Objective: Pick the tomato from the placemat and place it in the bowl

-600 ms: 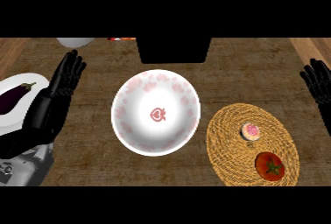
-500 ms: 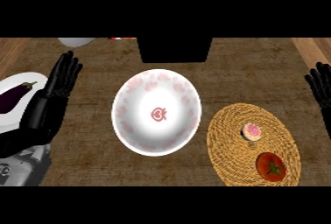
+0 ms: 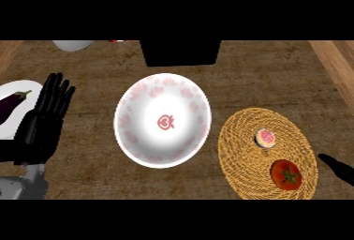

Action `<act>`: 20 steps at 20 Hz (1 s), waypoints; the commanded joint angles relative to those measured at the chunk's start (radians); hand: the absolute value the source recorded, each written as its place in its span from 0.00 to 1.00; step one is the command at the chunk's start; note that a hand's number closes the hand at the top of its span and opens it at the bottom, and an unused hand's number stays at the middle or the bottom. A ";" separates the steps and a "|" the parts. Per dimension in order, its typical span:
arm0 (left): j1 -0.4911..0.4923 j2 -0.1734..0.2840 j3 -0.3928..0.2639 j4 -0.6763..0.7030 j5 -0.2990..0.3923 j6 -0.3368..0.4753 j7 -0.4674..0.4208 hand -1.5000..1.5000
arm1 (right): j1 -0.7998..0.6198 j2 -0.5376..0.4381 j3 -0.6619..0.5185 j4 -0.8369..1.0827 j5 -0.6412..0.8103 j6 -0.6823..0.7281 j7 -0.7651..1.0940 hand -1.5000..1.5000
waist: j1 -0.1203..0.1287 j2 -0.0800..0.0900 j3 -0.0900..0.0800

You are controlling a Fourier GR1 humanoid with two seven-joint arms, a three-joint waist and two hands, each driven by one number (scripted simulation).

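Observation:
A red tomato [image 3: 286,174] with a green stem lies on the near part of a round woven placemat [image 3: 243,145] at the right. A small pink round item [image 3: 265,137] sits further back on the same mat. The white bowl [image 3: 138,140] with pink markings stands at the centre, nothing inside it. My left hand [image 3: 48,115] is at the left, fingers straight and pointing away, holding nothing. Only a dark tip of my right hand [image 3: 337,168] shows at the right edge, just right of the tomato and apart from it; its fingers are hidden.
A dark purple eggplant [image 3: 12,104] lies on a white plate [image 3: 8,126] at the far left, partly behind my left arm. A black box [image 3: 180,51] stands at the back centre, with a white object [image 3: 72,45] to its left.
My right hand has dropped from the upper right edge down to the lower right, beside the placemat. The view has shifted slightly. The left hand has drawn back slightly.

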 commanded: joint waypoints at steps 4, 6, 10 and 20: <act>-0.024 0.032 0.076 0.031 0.095 -0.076 0.065 0.50 | 0.164 0.037 0.016 -0.180 0.254 -0.310 0.092 0.00 | 0.036 0.000 0.003; 0.003 -0.021 0.023 0.011 0.051 -0.044 0.038 0.50 | 0.214 -0.075 0.024 -0.193 0.312 -0.247 0.240 0.00 | 0.042 0.001 0.002; -0.001 -0.009 0.029 0.018 0.066 -0.075 0.040 0.50 | 0.269 -0.224 0.088 -0.233 0.337 -0.049 0.507 0.00 | 0.063 0.009 -0.002; -0.031 -0.028 0.013 0.011 0.044 -0.055 0.054 0.50 | 0.246 -0.523 0.202 -0.471 0.118 0.471 1.011 0.00 | 0.075 0.006 0.001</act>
